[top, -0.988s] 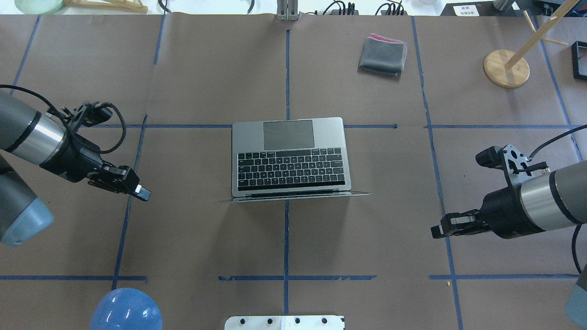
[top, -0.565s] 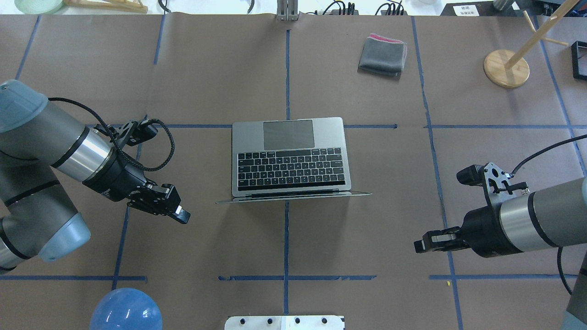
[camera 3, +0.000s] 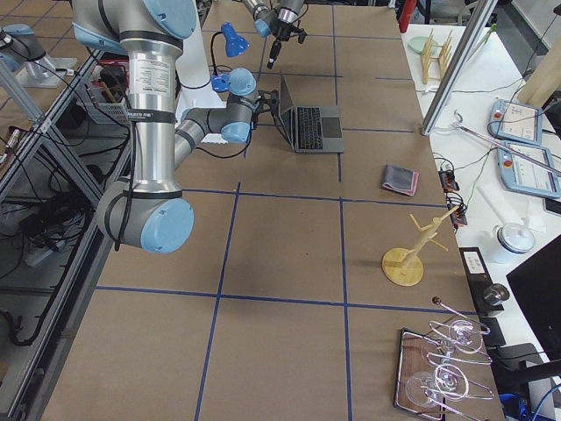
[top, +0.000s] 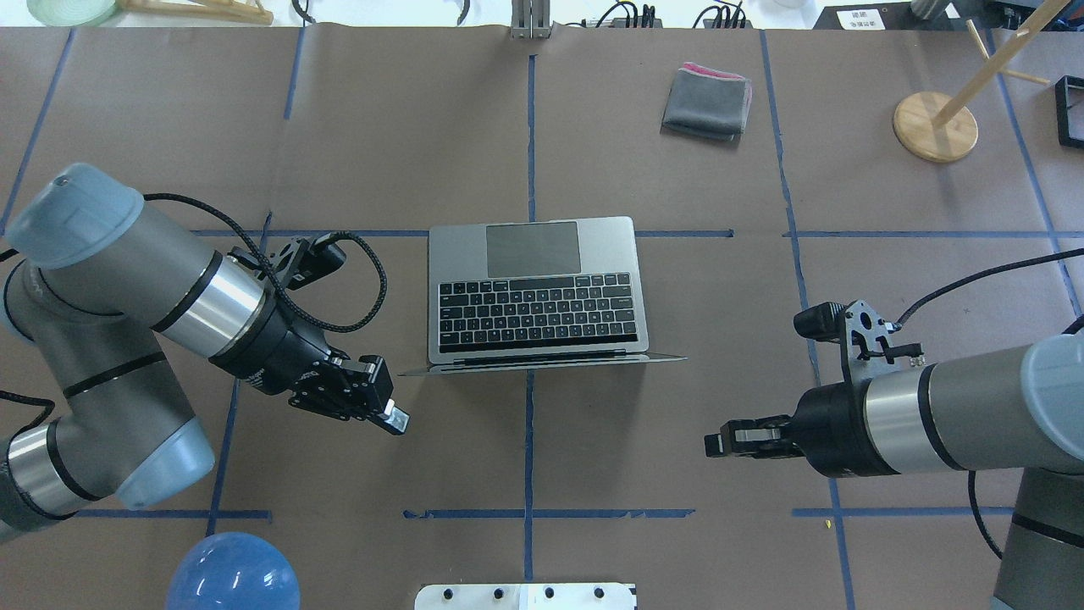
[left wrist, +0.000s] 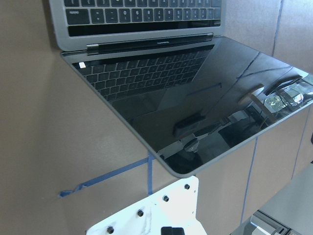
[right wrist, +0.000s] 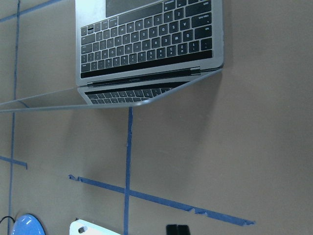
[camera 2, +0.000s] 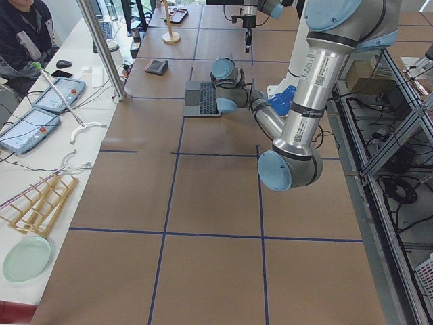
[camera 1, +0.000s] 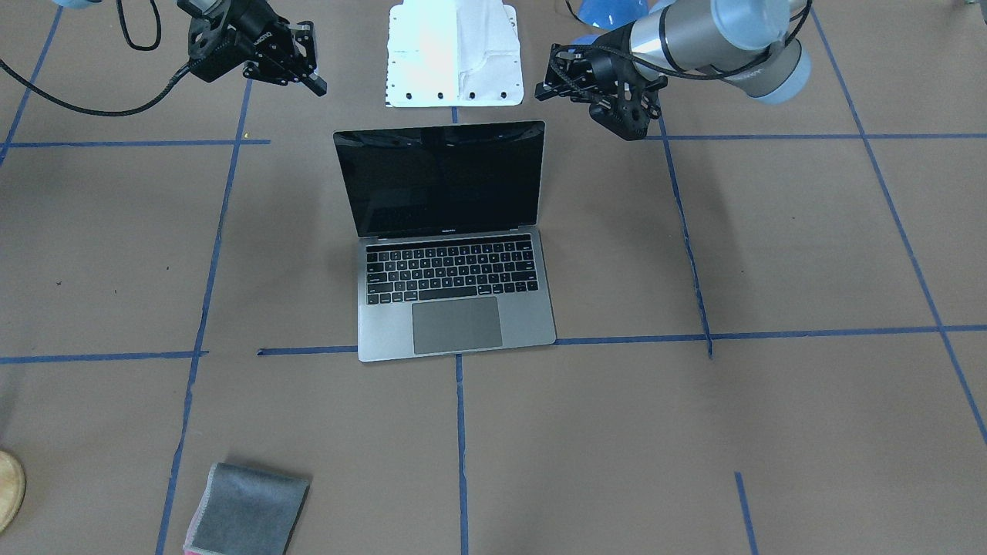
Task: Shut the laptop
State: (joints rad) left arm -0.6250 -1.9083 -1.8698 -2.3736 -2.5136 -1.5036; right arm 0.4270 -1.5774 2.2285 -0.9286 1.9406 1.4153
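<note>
Locating the laptop point(top: 533, 288) first, trainee: where did it sit, and how did it lie?

Trainee: It sat open at the middle of the counter point(top: 677, 525), with its long axis running side to side. The hinge was on the robot's side, the trackpad point(top: 533, 248) pointed away, and the screen point(camera 1: 439, 181) stood near upright, facing the operators.

Instructor: Why were the arms placed so?

Trainee: The left arm point(top: 212, 313) and right arm point(top: 915, 415) reached in behind the lid, one off each end, touching nothing. I judged this as preparation for pushing the top edge forward and down. Both sets of jaws appeared closed and empty, which suits pushing, not gripping.
</note>
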